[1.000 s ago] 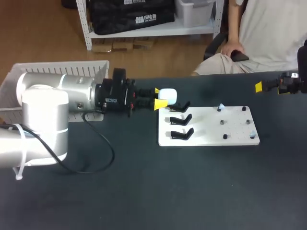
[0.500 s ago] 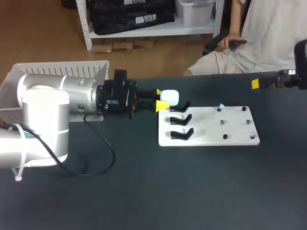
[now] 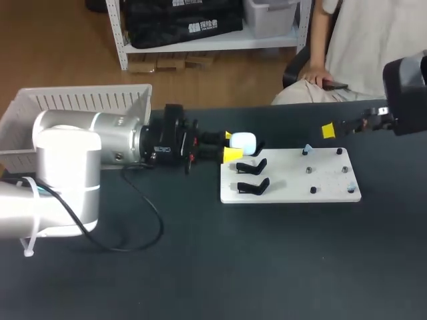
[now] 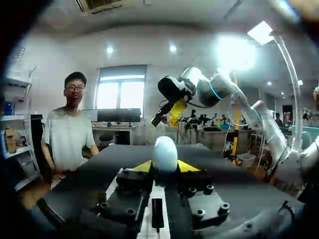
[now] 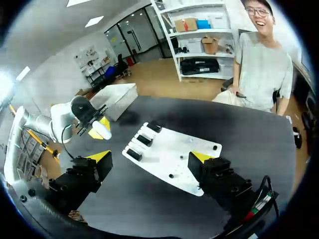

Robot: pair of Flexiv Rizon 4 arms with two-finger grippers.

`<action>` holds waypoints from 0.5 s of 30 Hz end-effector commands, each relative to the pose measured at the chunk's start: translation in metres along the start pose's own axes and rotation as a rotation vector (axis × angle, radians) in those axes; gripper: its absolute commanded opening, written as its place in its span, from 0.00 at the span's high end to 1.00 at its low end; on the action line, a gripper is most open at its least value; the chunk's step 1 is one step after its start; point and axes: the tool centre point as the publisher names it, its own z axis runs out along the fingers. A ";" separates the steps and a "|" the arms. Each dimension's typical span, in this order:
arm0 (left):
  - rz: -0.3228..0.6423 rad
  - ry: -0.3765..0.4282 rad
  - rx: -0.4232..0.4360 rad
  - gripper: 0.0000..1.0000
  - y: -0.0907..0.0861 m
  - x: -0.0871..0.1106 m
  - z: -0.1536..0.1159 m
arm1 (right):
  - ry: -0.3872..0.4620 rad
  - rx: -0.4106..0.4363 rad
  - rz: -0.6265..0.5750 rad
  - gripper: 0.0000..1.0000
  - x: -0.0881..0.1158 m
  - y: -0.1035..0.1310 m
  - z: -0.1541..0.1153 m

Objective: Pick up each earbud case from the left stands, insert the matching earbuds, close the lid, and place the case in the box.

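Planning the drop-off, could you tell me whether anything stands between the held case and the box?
No loose thing shows between them. The case sits in the left claw by the stands; the box is off to the left, and only the left arm's own body lies along that path.

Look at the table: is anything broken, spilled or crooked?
Nothing looks wrong. The white earbud case is held snugly in the left arm's jaws, with its lid shut. The white board lies flat on the table, and its black stands sit in a tidy row. Nothing is spilled or broken.
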 end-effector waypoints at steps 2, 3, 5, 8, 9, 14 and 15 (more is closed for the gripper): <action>0.013 -0.010 0.031 1.00 0.007 0.005 0.006 | 0.034 -0.016 -0.008 0.00 0.001 0.028 0.004; 0.016 -0.011 0.035 1.00 0.007 0.005 0.007 | 0.041 -0.022 -0.010 0.00 0.001 0.033 0.007; 0.026 -0.013 0.038 1.00 0.008 0.006 0.008 | 0.072 -0.023 -0.022 0.00 0.003 0.042 0.015; 0.041 -0.015 0.037 1.00 0.008 0.007 0.011 | 0.094 -0.031 -0.015 0.00 0.005 0.050 0.025; 0.044 -0.018 0.038 1.00 0.008 0.008 0.011 | 0.107 -0.019 -0.015 0.00 0.006 0.051 0.028; 0.078 -0.020 0.025 1.00 0.010 0.010 0.013 | 0.127 0.005 0.001 0.00 0.008 0.055 0.041; 0.079 -0.022 0.023 1.00 0.010 0.010 0.013 | 0.133 0.009 0.004 0.00 0.009 0.056 0.043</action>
